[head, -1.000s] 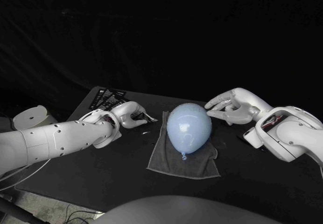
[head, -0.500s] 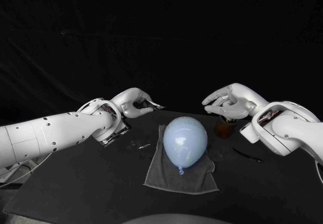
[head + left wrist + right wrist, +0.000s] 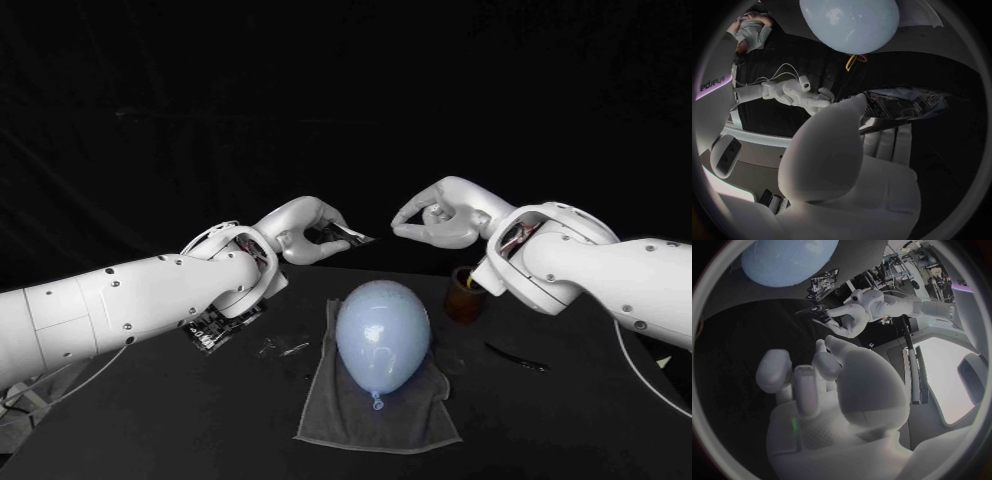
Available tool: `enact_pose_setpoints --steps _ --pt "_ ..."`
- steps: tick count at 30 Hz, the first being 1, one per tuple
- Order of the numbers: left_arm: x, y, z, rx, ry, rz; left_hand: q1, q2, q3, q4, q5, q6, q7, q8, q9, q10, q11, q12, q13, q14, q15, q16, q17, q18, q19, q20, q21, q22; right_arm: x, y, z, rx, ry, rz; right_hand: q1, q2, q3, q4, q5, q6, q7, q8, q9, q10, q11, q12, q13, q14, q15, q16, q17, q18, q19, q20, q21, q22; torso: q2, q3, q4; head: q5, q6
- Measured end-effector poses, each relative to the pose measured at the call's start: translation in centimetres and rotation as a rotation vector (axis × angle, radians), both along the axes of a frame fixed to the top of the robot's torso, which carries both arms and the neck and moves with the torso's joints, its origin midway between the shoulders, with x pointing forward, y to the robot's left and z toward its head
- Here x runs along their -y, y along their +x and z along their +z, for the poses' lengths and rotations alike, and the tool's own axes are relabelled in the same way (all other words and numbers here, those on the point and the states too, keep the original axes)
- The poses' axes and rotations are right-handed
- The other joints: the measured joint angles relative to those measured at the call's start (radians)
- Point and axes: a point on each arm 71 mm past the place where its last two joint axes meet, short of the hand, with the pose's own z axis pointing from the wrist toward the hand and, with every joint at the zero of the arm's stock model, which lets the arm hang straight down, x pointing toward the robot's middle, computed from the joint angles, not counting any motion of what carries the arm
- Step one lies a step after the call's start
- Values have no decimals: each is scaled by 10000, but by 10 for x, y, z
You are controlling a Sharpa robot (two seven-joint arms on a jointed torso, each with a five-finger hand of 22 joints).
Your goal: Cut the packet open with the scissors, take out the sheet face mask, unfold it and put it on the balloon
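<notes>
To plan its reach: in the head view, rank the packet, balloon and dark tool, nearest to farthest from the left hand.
1. Packet, held by the left hand.
2. Balloon, centre, on the towel.
3. Dark tool, right of the towel.

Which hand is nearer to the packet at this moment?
Left. The left hand holds the packet, raised above the table behind the balloon. The right hand hovers at a similar height, apart from the packet across a gap, and not touching it.
</notes>
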Motion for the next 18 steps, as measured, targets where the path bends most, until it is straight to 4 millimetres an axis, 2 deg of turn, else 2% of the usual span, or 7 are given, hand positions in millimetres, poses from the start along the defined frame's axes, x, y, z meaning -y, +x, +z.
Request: enact_pose_setpoints --steps 4,6,8,10,18 --pt "10 5 1 55 15 -127 -23 -23 0 -1 0 2 2 -1 0 -1 1 0 0 15 15 0 0 -1 0 0 0 0 -10 1 1 108 -422 -127 -153 25 -24 168 78 -6 4 0 59 2 5 395 222 -1 1 94 7 -4 37 -17 83 163 15 -4 10 -133 155" --pt "14 6 2 82 44 -184 -23 -23 1 -1 0 2 2 -2 0 -1 1 0 0 15 15 0 0 -1 -1 0 0 0 -14 2 0 152 -595 -188 -153 25 -13 207 78 -6 5 7 82 15 49 546 364 -1 1 152 33 -7 91 -14 149 217 19 -6 10 -168 180" --pt "16 7 2 91 60 -221 -23 -23 1 -1 -1 2 2 -3 0 -1 1 0 0 15 15 0 0 -2 0 0 0 0 -17 2 0 186 -719 -224 -153 25 -40 234 78 -6 4 41 95 24 58 630 713 -1 2 152 35 -8 91 -14 156 250 21 -6 10 -210 188" --pt "19 8 1 99 79 -263 -23 -23 1 -1 -1 1 3 -4 0 -1 1 1 0 15 15 0 0 -3 -1 0 0 1 -20 1 0 227 -835 -238 -248 15 -76 270 78 -6 4 41 121 25 59 706 844 -2 2 194 34 -150 91 -14 156 279 21 -11 12 -260 190" --pt "25 9 2 108 128 -384 -37 -37 59 2 -29 -4 6 -12 0 35 38 2 0 14 15 0 0 -5 -1 0 1 1 -29 -3 0 371 -1145 -140 -325 13 -96 429 78 -6 4 41 164 131 52 1051 1179 -2 3 256 8 -154 124 19 232 385 16 -11 21 -384 147"
